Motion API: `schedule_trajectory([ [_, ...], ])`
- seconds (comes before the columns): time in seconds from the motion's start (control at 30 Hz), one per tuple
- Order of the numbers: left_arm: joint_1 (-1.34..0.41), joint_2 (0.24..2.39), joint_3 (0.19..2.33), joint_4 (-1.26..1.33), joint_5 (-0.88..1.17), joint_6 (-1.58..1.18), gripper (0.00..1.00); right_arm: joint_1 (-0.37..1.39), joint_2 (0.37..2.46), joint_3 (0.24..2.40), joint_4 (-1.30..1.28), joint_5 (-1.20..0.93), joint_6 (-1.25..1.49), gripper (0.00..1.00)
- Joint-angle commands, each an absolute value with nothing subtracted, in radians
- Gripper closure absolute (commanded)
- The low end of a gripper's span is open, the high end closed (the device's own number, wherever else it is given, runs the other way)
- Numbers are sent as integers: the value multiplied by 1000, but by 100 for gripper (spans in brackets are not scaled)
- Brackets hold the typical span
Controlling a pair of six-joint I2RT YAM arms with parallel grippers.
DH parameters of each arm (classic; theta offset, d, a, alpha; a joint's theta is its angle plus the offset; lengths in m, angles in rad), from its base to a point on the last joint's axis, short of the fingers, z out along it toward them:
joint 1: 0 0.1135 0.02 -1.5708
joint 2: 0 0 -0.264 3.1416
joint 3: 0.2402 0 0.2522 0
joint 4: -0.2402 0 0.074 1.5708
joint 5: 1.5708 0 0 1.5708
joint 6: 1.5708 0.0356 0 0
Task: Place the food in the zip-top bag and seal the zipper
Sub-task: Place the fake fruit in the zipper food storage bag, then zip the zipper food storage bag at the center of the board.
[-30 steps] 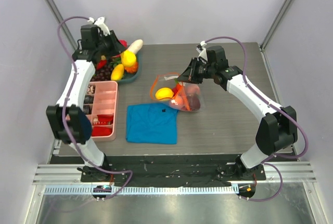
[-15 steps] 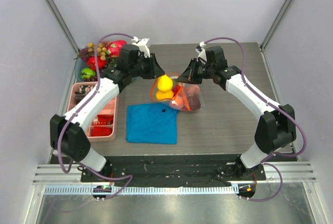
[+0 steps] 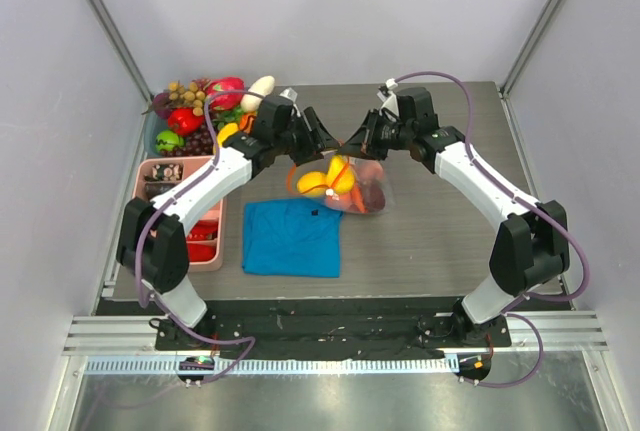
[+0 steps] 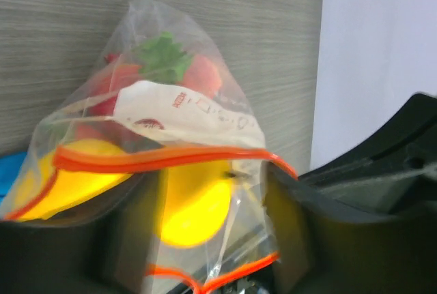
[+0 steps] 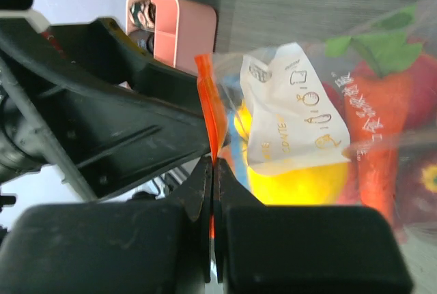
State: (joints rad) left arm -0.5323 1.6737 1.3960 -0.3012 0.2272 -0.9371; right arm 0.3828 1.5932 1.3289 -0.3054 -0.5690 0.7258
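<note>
Clear crinkly zip-top bag [image 3: 365, 191] lies mid-desk, mouth held up, bright plastic toy food inside.
Its narrow orange-red zipper strip [image 5: 208, 96] is pinched between the clenched fingers of the right hand [image 5: 212, 171], which holds that edge of the mouth raised. Inside lie an orange plastic carrot [image 5: 372, 151] with a green top, a yellow plastic lemon [image 5: 300, 181] and red pieces. The left hand [image 4: 212, 205] sits at the mouth, fingers spread and released, a blurred second yellow piece [image 4: 194, 202] between them. A blue folded cloth [image 3: 292, 236] lies just beside the bag on the grey wood-grain desk [image 3: 440, 231].
</note>
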Motion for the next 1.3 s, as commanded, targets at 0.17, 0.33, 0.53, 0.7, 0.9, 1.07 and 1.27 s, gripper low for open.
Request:
schedule_trajectory([
  [0.17, -333, 1395, 1243, -245, 540, -866, 17, 364, 1552, 1330, -223, -681, 723, 99],
  [0.33, -316, 1321, 1347, -472, 657, -346, 18, 365, 1551, 1331, -173, -765, 690, 99],
  [0.53, -357, 1264, 1287, -655, 704, 444, 23, 365, 1532, 1347, -173, -801, 649, 99],
  [0.7, -437, 1241, 1240, -846, 667, 1005, 29, 365, 1505, 1339, -189, -824, 621, 99],
  [0.9, -520, 1223, 1114, -784, 606, 1170, 39, 364, 1497, 1330, -193, -825, 620, 99],
  [1.07, -566, 1249, 1055, -677, 554, 1195, 48, 365, 1494, 1321, -195, -834, 612, 99],
  [1.27, -601, 1272, 1005, -545, 505, 1197, 60, 365, 1491, 1313, -201, -842, 604, 99],
])
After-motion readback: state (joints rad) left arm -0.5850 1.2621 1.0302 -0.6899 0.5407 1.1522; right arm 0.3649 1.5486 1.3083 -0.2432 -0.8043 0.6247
